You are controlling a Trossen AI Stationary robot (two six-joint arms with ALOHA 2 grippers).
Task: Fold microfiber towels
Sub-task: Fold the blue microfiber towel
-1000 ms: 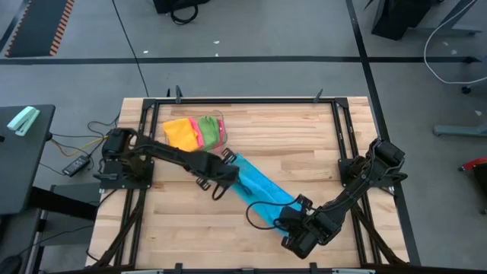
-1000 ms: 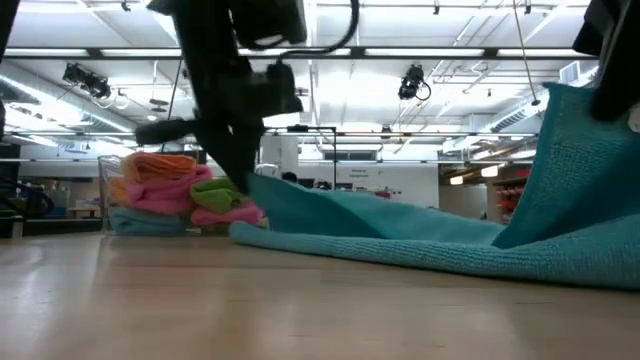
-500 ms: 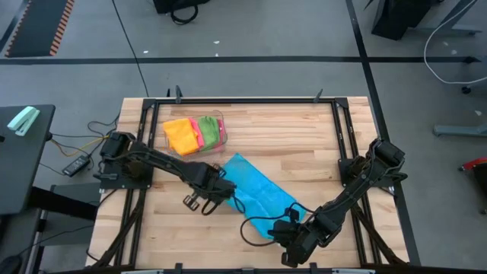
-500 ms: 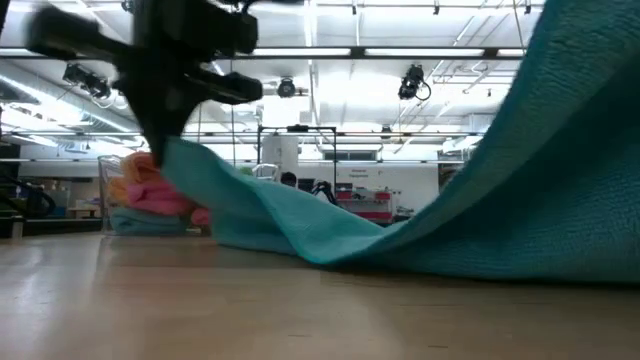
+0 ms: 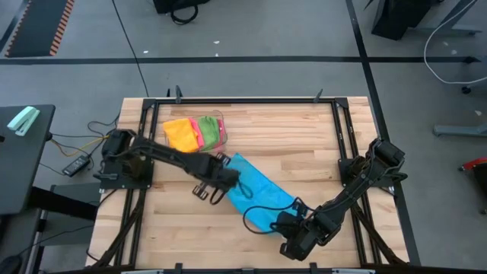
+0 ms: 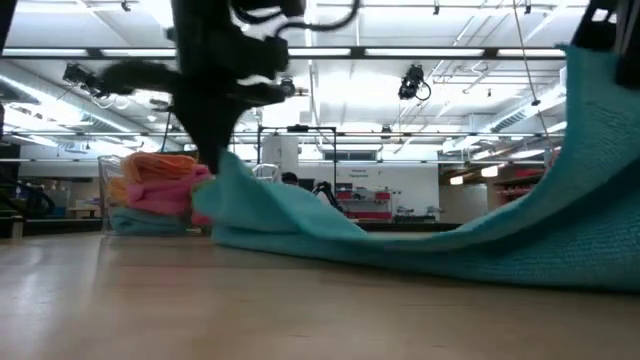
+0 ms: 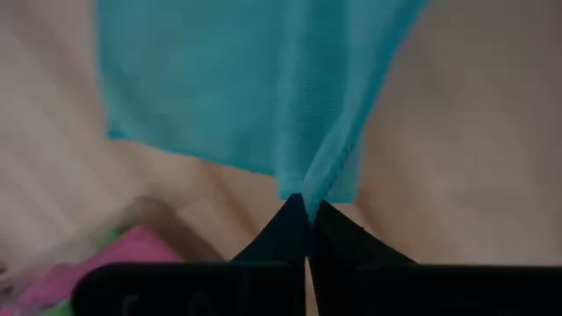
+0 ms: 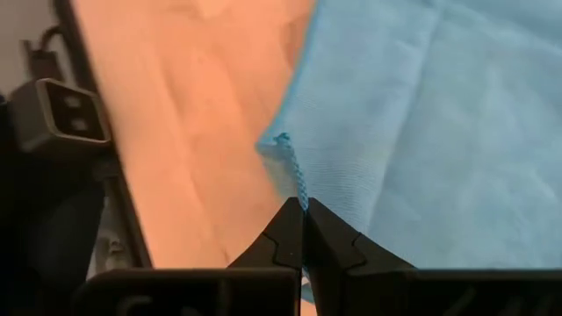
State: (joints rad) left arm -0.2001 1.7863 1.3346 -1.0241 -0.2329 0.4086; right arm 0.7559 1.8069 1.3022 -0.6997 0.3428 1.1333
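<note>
A blue microfiber towel [image 5: 257,190] lies slantwise in the middle of the wooden table. Its middle rests on the wood [image 6: 400,250] and both ends are raised. My left gripper [image 5: 227,183] is shut on its far-left end, and my right gripper [image 5: 293,221] is shut on its near-right end. In the low view the towel climbs steeply at the right [image 6: 600,150] up to the right gripper. Other towels, orange, pink and green, sit piled in a clear bin [image 5: 194,131] at the far left. My left gripper pinches a bunched corner of the towel [image 7: 307,186] between its two fingers, coming from above and pointing down. That end is lifted a little off the table [image 6: 218,170], and the cloth falls away from it slack. My right gripper pinches the towel's hemmed corner [image 8: 297,180] between its two fingers, slanting down from the table's near right. The corner is held high, and the cloth slopes from it down to the table.
Black frame rails [image 5: 243,100] run around the table top. The bin of towels stands just beyond my left arm. A black cable loop [image 5: 255,217] hangs by the right gripper. Bare wood [image 5: 304,137] shows at the far right.
My left gripper swung with its towel corner toward the table's left edge, spreading the cloth wide. It then came back toward the towel's middle, rising a little and rolling. The towel has narrowed again, and its right part stands less high before the low camera.
</note>
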